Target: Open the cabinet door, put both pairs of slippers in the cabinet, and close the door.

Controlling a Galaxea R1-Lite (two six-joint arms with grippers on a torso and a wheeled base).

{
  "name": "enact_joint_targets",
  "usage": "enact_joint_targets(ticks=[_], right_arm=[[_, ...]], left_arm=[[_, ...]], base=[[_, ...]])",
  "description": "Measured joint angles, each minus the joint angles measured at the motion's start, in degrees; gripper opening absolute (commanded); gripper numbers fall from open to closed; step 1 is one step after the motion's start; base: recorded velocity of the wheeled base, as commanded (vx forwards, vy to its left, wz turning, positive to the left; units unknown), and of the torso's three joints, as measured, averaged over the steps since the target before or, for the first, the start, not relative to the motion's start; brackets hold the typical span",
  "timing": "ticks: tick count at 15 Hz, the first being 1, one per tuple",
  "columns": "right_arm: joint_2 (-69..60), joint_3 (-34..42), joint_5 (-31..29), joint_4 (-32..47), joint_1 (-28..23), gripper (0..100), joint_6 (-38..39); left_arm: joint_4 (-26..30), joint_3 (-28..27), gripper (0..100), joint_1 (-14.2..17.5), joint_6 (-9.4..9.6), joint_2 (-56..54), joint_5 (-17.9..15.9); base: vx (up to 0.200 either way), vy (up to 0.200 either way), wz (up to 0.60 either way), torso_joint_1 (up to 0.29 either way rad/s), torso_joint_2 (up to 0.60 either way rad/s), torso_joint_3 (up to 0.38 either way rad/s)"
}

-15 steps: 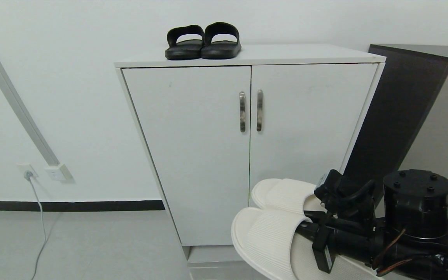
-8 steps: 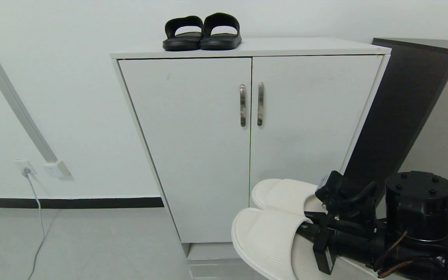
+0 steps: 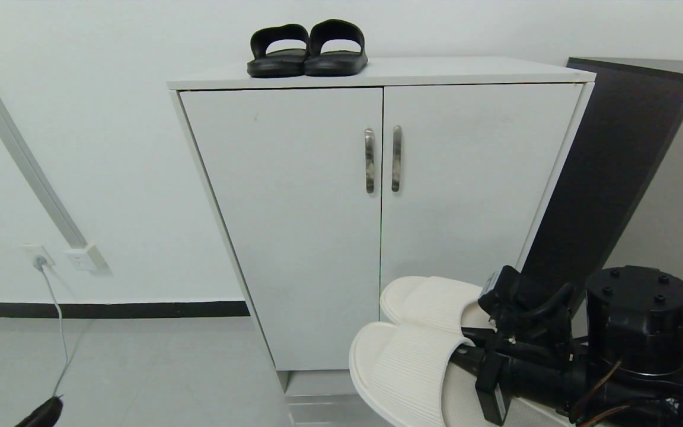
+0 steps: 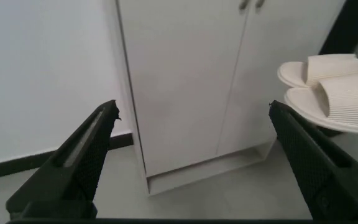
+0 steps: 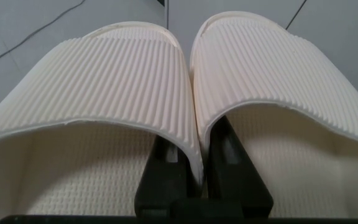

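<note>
White cabinet [image 3: 466, 70] straight ahead against the wall [image 3: 110, 148], both doors [image 3: 294, 237] shut, their seam running down the middle. Two upright metal handles [image 3: 369, 160] just either side of that seam, at upper-door height. Black slippers [image 3: 308, 50] on the cabinet's top, side by side and touching, close to the front edge and left of the top's middle; bare top from there to the right-hand corner. White slippers [image 3: 418, 350] low at the right, in front of the right door's lower part, side by side, toes to the left and near the cabinet. Right gripper [image 5: 194, 162] behind them, fingers pinched narrow on the pair's two adjoining inner walls, one finger inside each slipper. Left gripper [image 4: 192, 111] low at the far left over the floor [image 3: 158, 367], well apart from the cabinet, fingers spread wide with nothing between them. Open floor before the left door and out past the cabinet's left edge to the socket [image 3: 36, 256] and its hanging cable [image 3: 60, 332]. Dark cabinet [image 3: 614, 178] tight beside the right edge, leaving no room on that side.
</note>
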Motion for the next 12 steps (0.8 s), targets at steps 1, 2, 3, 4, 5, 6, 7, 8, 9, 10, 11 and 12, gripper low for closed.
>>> enact_joint_targets(ticks=[1, 2, 3, 4, 5, 6, 7, 8, 9, 10, 11, 12], right_arm=[[0.18, 0.00, 0.00, 0.01, 0.00, 0, 0.00], [0.39, 0.01, 0.00, 0.04, 0.07, 0, 0.00], [0.55, 0.06, 0.00, 0.04, 0.07, 0, 0.00], [0.74, 0.06, 0.00, 0.04, 0.07, 0, -0.02], [0.91, 0.06, 0.00, 0.04, 0.07, 0, 0.00], [1.02, 0.06, 0.00, 0.04, 0.07, 0, 0.00], [1.07, 0.06, 0.00, 0.04, 0.07, 0, 0.00], [1.12, 0.12, 0.00, 0.04, 0.07, 0, 0.00], [1.13, 0.30, 0.00, 0.06, 0.07, 0, 0.00], [1.16, 0.34, 0.00, 0.09, 0.07, 0, 0.00], [1.16, 0.39, 0.00, 0.06, 0.11, 0, 0.06], [1.13, 0.41, 0.04, 0.01, 0.00, 0, 0.13]], left_arm=[[-2.72, -0.29, 100, -0.59, 0.55, 3.47, -1.30], [-5.86, -0.60, 100, -1.74, 1.01, 7.40, -2.27], [-8.55, -0.94, 100, -3.34, 1.17, 10.90, -2.79], [-11.14, -1.43, 100, -5.22, 1.21, 14.37, -3.08], [-13.82, -2.17, 100, -7.36, 1.21, 18.07, -3.19], [-16.04, -3.13, 100, -9.40, 1.21, 21.33, -3.19], [-17.60, -4.33, 100, -11.34, 1.18, 24.34, -3.17], [-18.72, -5.92, 100, -13.10, 0.95, 27.34, -3.15], [-19.54, -7.80, 100, -14.77, 0.16, 29.89, -3.13], [-19.98, -9.95, 100, -16.52, -1.04, 32.15, -3.08], [-20.57, -12.48, 100, -18.44, -2.47, 34.16, -3.06], [-20.76, -15.08, 100, -20.59, -3.50, 35.78, -3.08]], base=[[0.000, 0.000, 0.00, 0.000, 0.00, 0.000], [0.000, 0.000, 0.00, 0.000, 0.00, 0.000], [0.000, 0.000, 0.00, 0.000, 0.00, 0.000], [0.000, 0.000, 0.00, 0.000, 0.00, 0.000], [0.000, 0.000, 0.00, 0.000, 0.00, 0.000], [0.000, 0.000, 0.00, 0.000, 0.00, 0.000], [0.000, 0.000, 0.00, 0.000, 0.00, 0.000], [0.000, 0.000, 0.00, 0.000, 0.00, 0.000], [0.000, 0.000, 0.00, 0.000, 0.00, 0.000], [0.000, 0.000, 0.00, 0.000, 0.00, 0.000], [0.000, 0.000, 0.00, 0.000, 0.00, 0.000], [0.000, 0.000, 0.00, 0.000, 0.00, 0.000]])
